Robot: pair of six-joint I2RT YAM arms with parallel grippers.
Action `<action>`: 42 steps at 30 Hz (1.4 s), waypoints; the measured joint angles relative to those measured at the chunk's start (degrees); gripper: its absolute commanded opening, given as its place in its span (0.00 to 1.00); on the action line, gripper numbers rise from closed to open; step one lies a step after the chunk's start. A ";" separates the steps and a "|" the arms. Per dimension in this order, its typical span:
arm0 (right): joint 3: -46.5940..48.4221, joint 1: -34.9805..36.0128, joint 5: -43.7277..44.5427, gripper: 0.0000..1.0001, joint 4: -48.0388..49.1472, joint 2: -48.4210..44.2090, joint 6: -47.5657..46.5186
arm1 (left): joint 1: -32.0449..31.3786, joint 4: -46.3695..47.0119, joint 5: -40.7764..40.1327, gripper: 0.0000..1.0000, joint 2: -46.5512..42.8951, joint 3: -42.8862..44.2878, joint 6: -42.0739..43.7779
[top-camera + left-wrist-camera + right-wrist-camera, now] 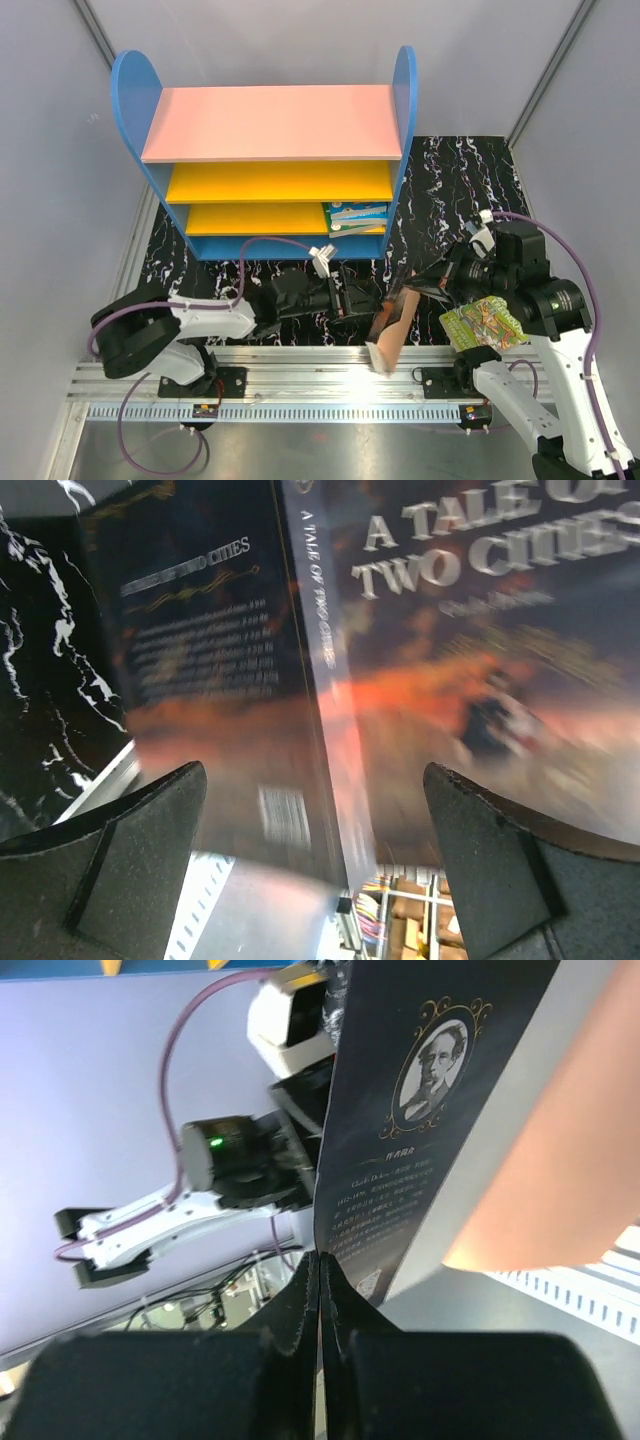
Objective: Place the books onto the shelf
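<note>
The dark book "A Tale of Two Cities" [388, 328] hangs open above the table's near edge, between the two arms. My right gripper [320, 1260] is shut on the edge of its inner cover flap [400, 1130], the one with the portrait. My left gripper [315, 785] is open, its fingers [150, 840] standing wide on either side of the book's spine [320, 660] without touching it. The shelf [275, 122] stands at the back, and three blue and green books [357, 215] lie on its lowest yellow board at the right. A lime-green book [484, 325] lies by the right arm.
The shelf's blue side panels [405, 90] rise at both ends. A black marbled mat [440, 190] covers the table in front of it. A metal rail [300, 365] with both arm bases runs along the near edge. Grey walls close in the sides.
</note>
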 measured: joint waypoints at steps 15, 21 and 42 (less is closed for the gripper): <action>-5.86 0.00 -2.32 0.00 -6.12 -5.55 -0.26 | -4.68 20.37 2.14 0.90 19.17 4.96 -10.40; -13.07 -0.02 -1.84 0.00 -7.98 -6.03 -2.16 | -4.96 18.88 0.92 0.89 20.59 2.51 -10.84; -20.79 0.00 14.14 0.02 -16.50 -6.10 -8.90 | -8.17 3.63 -0.46 0.22 28.02 9.20 -5.60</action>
